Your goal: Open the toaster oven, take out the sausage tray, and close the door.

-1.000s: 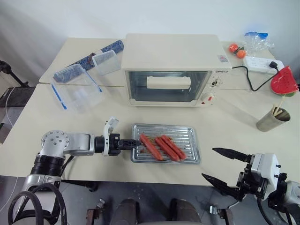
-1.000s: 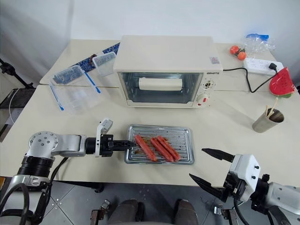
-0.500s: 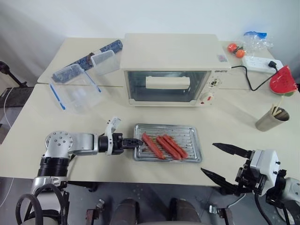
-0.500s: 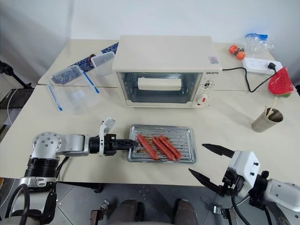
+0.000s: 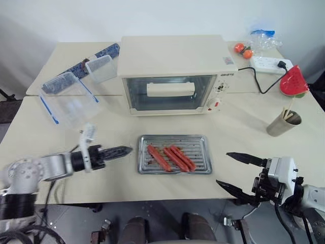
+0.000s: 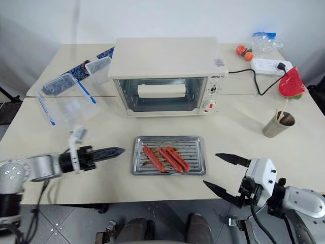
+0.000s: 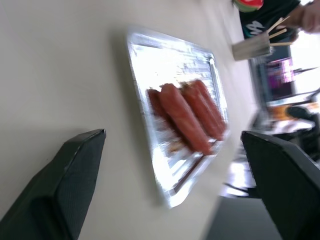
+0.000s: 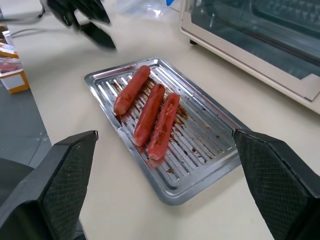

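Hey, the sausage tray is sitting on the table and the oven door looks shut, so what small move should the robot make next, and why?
Probably just draw the left gripper farther back from the sausage tray. Its fingers are open and clear of the tray, which rests on the table, and the door looks closed, so little seems left to do.

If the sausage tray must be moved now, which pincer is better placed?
Probably the left: the left pincer is open and points at the sausage tray, close to its short edge. The right pincer, also open, is farther away.
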Robot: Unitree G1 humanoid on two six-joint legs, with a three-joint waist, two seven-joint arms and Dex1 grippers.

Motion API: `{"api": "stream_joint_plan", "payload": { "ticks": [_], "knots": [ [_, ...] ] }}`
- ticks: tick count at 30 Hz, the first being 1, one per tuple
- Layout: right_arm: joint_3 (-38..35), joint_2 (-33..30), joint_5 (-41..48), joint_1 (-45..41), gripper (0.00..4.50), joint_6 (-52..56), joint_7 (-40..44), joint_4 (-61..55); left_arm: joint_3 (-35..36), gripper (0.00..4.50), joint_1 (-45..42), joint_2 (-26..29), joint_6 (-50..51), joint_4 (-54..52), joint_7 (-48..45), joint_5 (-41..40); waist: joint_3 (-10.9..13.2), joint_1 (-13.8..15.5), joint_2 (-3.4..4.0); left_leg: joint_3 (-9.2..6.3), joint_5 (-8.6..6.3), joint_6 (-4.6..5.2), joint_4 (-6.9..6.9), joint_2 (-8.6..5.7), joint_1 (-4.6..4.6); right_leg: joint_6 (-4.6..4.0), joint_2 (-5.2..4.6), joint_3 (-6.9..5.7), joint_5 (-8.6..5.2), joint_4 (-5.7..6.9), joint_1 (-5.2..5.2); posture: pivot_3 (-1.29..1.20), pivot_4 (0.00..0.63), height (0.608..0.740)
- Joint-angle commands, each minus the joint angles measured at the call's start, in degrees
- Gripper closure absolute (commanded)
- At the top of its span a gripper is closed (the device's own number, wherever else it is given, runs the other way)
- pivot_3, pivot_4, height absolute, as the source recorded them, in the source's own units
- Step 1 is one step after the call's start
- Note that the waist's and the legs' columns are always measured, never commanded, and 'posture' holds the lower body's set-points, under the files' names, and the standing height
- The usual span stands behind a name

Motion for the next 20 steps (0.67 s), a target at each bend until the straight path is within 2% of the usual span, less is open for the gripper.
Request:
{"api": "stream_joint_plan", "payload": {
  "ticks": [1,3,5,7,11,16,20],
  "knots": [
    [-1.10,-0.07,0.14,-2.89,0.00,-3.95,1.72,2.47,3.12,0.05,5.09,3.91,-18.92,0.97,-17.90,12.44,0.00,0.15,-0.01,0.00,-0.01,0.00,0.01,0.01,-0.03,-0.01,-0.01,-0.01,0.00,-0.02,0.00,0.00,0.150,0.740],
    [-0.95,0.04,-0.60,-4.54,0.00,-7.28,3.83,5.07,3.53,0.05,11.07,7.59,-27.45,1.80,-28.12,18.57,0.00,0.25,0.00,0.00,-0.05,-0.03,-0.01,0.06,-0.06,-0.03,0.00,-0.02,-0.01,-0.05,-0.04,0.00,0.150,0.740],
    [-1.59,-2.28,1.72,-5.74,0.00,-5.32,7.15,8.58,7.22,0.05,16.73,7.35,-40.81,4.90,-31.87,25.82,0.01,0.20,0.02,0.07,-0.12,0.00,-0.08,0.11,-0.06,-0.05,0.00,-0.05,-0.02,-0.08,-0.07,0.00,0.150,0.740],
    [-2.64,-4.17,4.75,-6.65,0.00,-2.76,9.77,10.65,9.67,0.05,19.08,5.55,-48.48,6.86,-31.87,29.58,0.03,0.24,0.04,0.24,-0.25,0.13,-0.10,0.19,-0.07,-0.05,0.00,-0.06,-0.02,-0.02,-0.10,0.00,0.150,0.740],
    [-4.37,-5.63,3.19,-8.50,0.00,-7.23,13.76,15.63,13.83,0.05,21.97,0.96,-60.30,8.30,-29.94,34.73,0.03,0.86,0.03,0.37,-0.48,0.27,0.09,0.33,-0.10,-0.01,-0.06,-0.35,0.01,-0.05,-0.05,0.00,0.150,0.740],
    [-6.15,-6.37,1.93,-8.13,0.00,-10.28,16.73,19.29,16.15,0.05,21.51,-2.06,-66.61,8.23,-25.97,38.03,0.01,0.95,-0.01,0.42,-0.58,0.31,0.12,0.36,-0.07,0.04,-0.10,-0.57,0.03,-0.06,-0.01,0.00,0.150,0.740],
    [-6.19,-5.67,1.37,-9.06,0.00,-11.83,16.43,21.08,15.40,0.05,21.35,-2.54,-64.58,6.77,-25.53,36.94,0.01,0.79,-0.01,0.51,-0.58,0.30,0.12,0.38,0.01,0.05,-0.10,-0.58,0.04,0.00,-0.02,0.00,0.150,0.740]
  ]
}}
